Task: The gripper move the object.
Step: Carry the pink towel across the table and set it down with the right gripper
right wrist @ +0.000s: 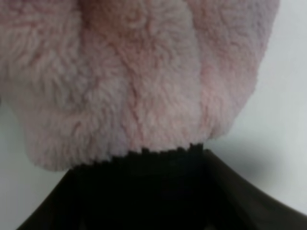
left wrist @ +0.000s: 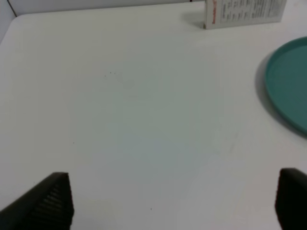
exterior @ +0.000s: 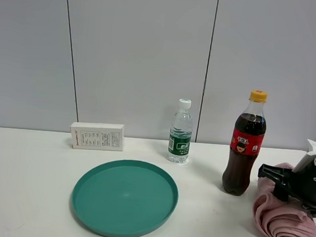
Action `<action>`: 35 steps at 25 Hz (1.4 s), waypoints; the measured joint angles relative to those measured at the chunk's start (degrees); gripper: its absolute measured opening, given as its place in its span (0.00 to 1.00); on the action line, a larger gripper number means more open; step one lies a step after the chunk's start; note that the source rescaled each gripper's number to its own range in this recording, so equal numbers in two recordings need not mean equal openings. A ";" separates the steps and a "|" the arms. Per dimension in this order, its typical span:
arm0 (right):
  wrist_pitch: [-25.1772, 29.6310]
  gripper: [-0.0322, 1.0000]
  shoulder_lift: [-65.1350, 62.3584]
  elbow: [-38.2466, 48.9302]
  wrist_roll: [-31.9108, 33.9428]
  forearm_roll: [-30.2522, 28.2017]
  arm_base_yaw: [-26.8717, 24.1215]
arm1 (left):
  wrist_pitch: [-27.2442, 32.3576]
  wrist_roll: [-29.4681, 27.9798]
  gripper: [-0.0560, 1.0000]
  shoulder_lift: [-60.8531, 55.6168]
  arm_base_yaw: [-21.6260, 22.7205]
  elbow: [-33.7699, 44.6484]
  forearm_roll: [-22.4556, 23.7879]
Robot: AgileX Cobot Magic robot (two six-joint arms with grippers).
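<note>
A fluffy pink towel (exterior: 284, 220) lies rolled on the white table at the far right. My right gripper (exterior: 277, 184) is down on its upper left part. In the right wrist view the towel (right wrist: 144, 72) fills the frame, and the dark fingers (right wrist: 163, 191) are closed together against its edge, so the gripper is shut on it. My left gripper (left wrist: 172, 203) is open and empty, high over bare table left of the green plate (left wrist: 290, 86). It is out of the exterior view.
A cola bottle (exterior: 244, 143) stands just left of the towel. A water bottle (exterior: 181, 132) and a white box (exterior: 97, 136) stand near the back wall. The round green plate (exterior: 87, 200) lies at the table's front middle.
</note>
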 joint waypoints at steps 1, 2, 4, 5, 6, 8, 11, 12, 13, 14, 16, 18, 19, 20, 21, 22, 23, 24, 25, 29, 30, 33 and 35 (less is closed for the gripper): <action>1.17 0.03 -0.68 0.00 -0.06 -0.05 0.00 | 0.00 0.00 1.00 0.00 0.00 0.00 0.00; 2.39 0.03 -1.38 0.00 -0.06 -0.10 0.00 | 0.00 0.00 1.00 0.00 0.00 0.00 0.00; 5.16 0.03 -3.70 0.12 -0.29 -0.12 0.00 | 0.00 0.00 1.00 0.00 0.00 0.00 0.00; 6.23 0.03 -5.23 0.32 -0.50 -0.17 0.00 | 0.00 0.00 1.00 0.00 0.00 0.00 0.00; 6.99 0.03 -6.97 0.38 -0.74 -0.17 0.00 | 0.00 0.00 1.00 0.00 0.00 0.00 0.00; 9.25 0.03 -10.57 0.43 -1.87 -0.23 0.00 | 0.00 0.00 1.00 0.00 0.00 0.00 0.00; 14.09 0.03 -17.10 0.43 -2.60 -0.23 0.00 | 0.00 0.00 1.00 0.00 0.00 0.00 0.00; 15.38 0.03 -19.23 0.43 -2.65 -0.23 0.00 | 0.00 0.00 1.00 0.00 0.00 0.00 0.00; 16.61 0.03 -21.94 0.43 -2.87 -0.23 0.00 | 0.00 0.00 1.00 0.00 0.00 0.00 0.00; 17.27 0.03 -24.76 0.43 -2.91 -0.23 0.00 | 0.00 0.00 1.00 0.00 0.00 0.00 0.00; 17.93 0.03 -30.70 0.43 -2.93 -0.29 0.00 | 0.00 0.00 1.00 0.00 0.00 0.00 0.00; 18.32 0.03 -35.98 0.43 -2.98 -0.29 0.00 | 0.00 0.00 1.00 0.00 0.00 0.00 0.00; 18.37 0.03 -38.75 0.43 -3.12 -0.29 0.00 | 0.00 0.00 1.00 0.00 0.00 0.00 0.00; 18.37 0.03 -41.38 0.43 -3.88 -0.23 0.00 | 0.00 0.00 1.00 0.00 0.00 0.00 0.00; 18.18 0.03 -43.43 0.43 -5.67 -0.09 0.14 | 0.00 0.00 1.00 0.00 0.00 0.00 0.00; 17.83 0.03 -45.72 0.43 -8.13 0.03 0.56 | 0.00 0.00 1.00 0.00 0.00 0.00 0.00; 17.13 0.03 -47.81 0.44 -10.48 0.50 1.44 | 0.00 0.00 1.00 0.00 0.00 0.00 0.00; 15.81 0.03 -49.65 0.44 -13.48 1.49 2.72 | 0.00 0.00 1.00 0.00 0.00 0.00 0.00; 14.08 0.03 -50.99 0.49 -16.45 2.65 4.10 | 0.00 0.00 1.00 0.00 0.00 0.00 0.00; 4.64 0.03 -53.70 0.49 -27.21 7.84 13.48 | 0.00 0.00 1.00 0.00 0.00 0.00 0.00; 2.16 0.03 -53.56 0.49 -30.17 8.67 16.37 | 0.00 0.00 1.00 0.00 0.00 0.00 0.00; -4.22 0.03 -51.04 0.49 -38.32 9.28 24.47 | 0.00 0.00 1.00 0.00 0.00 0.00 0.00; -8.10 0.03 -47.23 0.18 -43.31 9.94 29.59 | 0.00 0.00 1.00 0.00 0.00 0.00 0.00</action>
